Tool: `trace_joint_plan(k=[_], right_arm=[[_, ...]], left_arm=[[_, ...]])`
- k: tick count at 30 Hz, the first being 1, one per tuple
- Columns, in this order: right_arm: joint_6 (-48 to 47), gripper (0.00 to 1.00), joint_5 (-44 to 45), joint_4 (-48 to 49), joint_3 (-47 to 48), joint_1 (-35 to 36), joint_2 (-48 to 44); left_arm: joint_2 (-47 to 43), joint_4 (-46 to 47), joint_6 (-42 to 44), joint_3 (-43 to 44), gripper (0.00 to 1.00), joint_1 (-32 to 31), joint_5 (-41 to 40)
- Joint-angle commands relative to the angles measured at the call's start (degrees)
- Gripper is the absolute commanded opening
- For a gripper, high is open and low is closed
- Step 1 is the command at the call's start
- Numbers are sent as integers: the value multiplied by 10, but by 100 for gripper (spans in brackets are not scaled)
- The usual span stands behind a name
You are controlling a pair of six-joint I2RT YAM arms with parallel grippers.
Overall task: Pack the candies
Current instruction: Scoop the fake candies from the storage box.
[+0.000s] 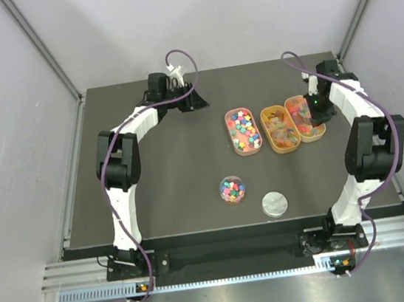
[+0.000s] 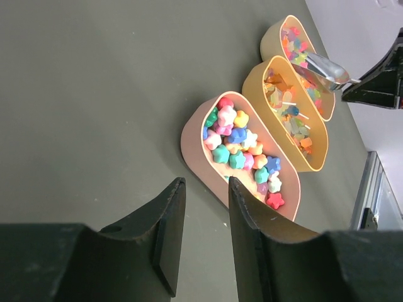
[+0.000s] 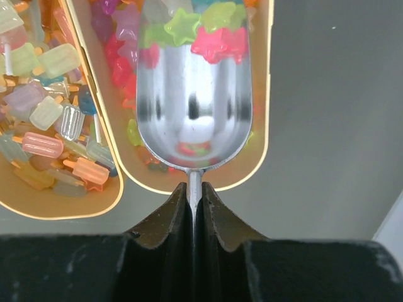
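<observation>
Top view: three trays (image 1: 230, 129) set side by side on right half of table (image 1: 175, 169), all filled with candies (image 1: 244, 130). Jar (image 1: 231, 189) with more candies placed nearer arm bases, lid (image 1: 274, 203) laid flat just beside it. Left gripper (image 1: 194, 101) held near far edge, well apart from trays. Right gripper (image 1: 315, 115) held over rightmost tray.

Left wrist view: jaws seen apart, nothing between them; star-shaped candies piled in nearest tray.

Right wrist view: jaws clamped on handle of scoop (image 3: 192, 107); scoop bowl lowered in tray, star candies gathered at its tip.
</observation>
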Motion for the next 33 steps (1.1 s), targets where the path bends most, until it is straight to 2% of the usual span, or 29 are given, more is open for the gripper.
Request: trace_joint_plan(k=[1,33], right_arm=[[-4,0,-21,5,-8,8,29],[5,0,-77,18,14,1,95]], left_arm=[[-3,17,5,6,39,2,9],[-8,4,24,-9,38,0,-2]])
